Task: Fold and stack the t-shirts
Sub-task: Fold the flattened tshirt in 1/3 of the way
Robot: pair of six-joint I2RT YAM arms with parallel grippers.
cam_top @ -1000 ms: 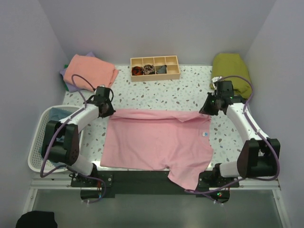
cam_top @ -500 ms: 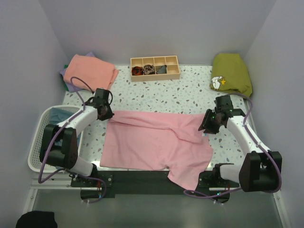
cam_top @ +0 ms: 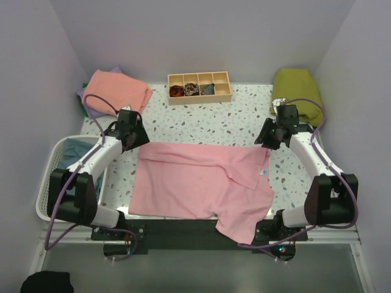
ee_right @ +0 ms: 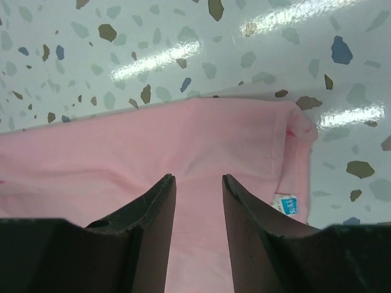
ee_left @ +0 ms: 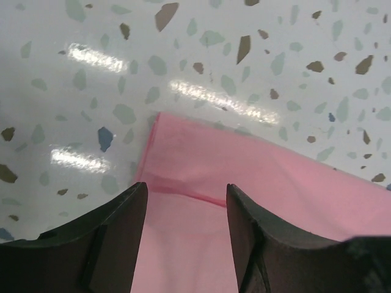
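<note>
At centre of table (cam_top: 208, 122), pink t-shirt (cam_top: 201, 183) lies spread, its far edge folded toward 6 o'clock. Left gripper (ee_left: 186, 186) and right gripper (ee_right: 198, 177), clamped on its 10 and 2 o'clock corners a second ago, now stand open and empty above them. Judgement: first fold released; next fold pending.

A bare strip of speckled table (cam_top: 208, 125) runs between the spread pink t-shirt (cam_top: 195, 183) and the wooden tray (cam_top: 199, 88) at the far edge, and a gripper could pass along it. The far corners are taken: a folded salmon t-shirt (cam_top: 116, 90) on the left, an olive bundle (cam_top: 297, 91) on the right. A white basket (cam_top: 49, 183) blocks the left edge. The walls (cam_top: 201, 36) close 3 sides.
</note>
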